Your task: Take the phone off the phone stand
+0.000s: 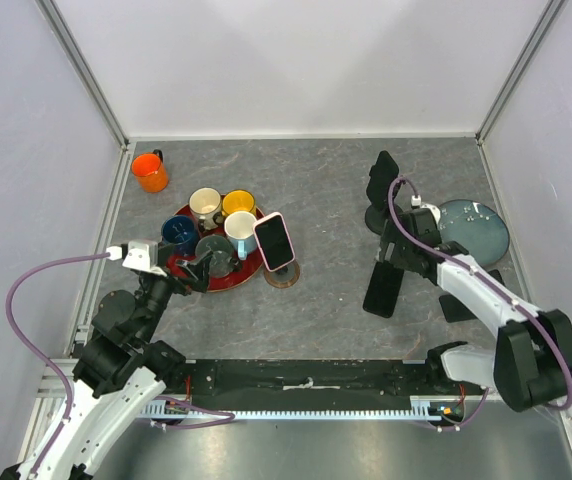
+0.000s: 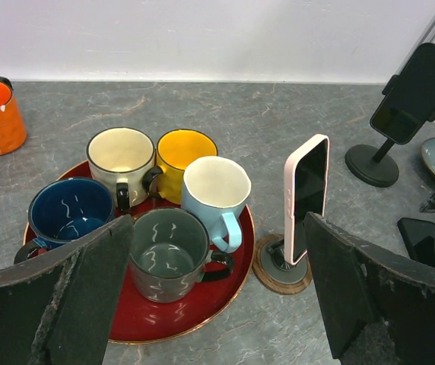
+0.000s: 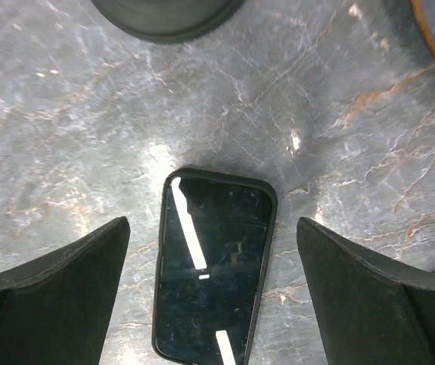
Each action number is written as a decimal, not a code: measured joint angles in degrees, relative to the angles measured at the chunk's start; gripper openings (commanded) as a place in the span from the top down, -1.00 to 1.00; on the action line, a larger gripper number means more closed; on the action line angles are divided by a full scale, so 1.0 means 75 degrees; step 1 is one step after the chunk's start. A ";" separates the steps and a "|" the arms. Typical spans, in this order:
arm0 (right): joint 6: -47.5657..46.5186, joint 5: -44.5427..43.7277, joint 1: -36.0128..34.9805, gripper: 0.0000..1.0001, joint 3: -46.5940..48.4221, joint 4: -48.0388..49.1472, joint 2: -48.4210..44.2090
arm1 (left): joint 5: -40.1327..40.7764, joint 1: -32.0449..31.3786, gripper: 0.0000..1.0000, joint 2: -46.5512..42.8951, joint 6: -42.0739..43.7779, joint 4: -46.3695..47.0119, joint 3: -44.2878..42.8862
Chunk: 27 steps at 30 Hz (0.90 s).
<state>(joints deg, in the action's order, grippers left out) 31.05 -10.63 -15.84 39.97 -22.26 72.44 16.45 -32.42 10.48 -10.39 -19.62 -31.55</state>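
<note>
A pink-cased phone (image 1: 274,241) stands upright in a round wood-rimmed stand (image 1: 283,274); it also shows in the left wrist view (image 2: 307,190) on its stand (image 2: 278,266). A second black phone (image 1: 382,176) sits on a black stand (image 1: 379,216) at the back right. A third black phone (image 1: 381,291) lies flat on the table, seen directly beneath my open, empty right gripper (image 3: 211,223), its fingers (image 3: 65,281) apart on either side. My left gripper (image 2: 217,220) is open and empty, short of the pink phone, over the tray's near edge.
A red tray (image 1: 249,279) holds several mugs beside the pink phone's stand. An orange mug (image 1: 150,171) stands at the back left. A blue-grey plate (image 1: 476,229) lies at the right, behind my right arm. White walls enclose the table.
</note>
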 measured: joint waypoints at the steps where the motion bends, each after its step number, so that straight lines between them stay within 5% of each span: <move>1: -0.0085 -0.0017 -0.0012 -0.96 -0.0012 0.0000 -0.0201 | 0.0000 0.0006 -0.99 0.0003 0.0000 -0.0003 0.0000; 14: -0.1428 0.0679 -0.1728 -0.96 -0.1411 0.2570 -0.2888 | 0.0117 0.0099 -1.00 -0.0096 0.0000 -0.0006 0.0000; 20: -0.2168 0.0458 -0.3593 -0.96 -0.1629 0.4328 -0.2570 | 0.0181 0.0122 -1.00 -0.0125 0.0000 -0.0009 -0.0003; 27: -0.2728 0.0067 -0.4718 -0.96 -0.0743 0.5939 -0.0437 | 0.0195 0.0128 -0.99 -0.0172 0.0000 -0.0015 -0.0003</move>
<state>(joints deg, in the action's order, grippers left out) 10.59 -10.13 -51.22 34.39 22.28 69.17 17.91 -31.46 9.19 -10.39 -19.73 -31.57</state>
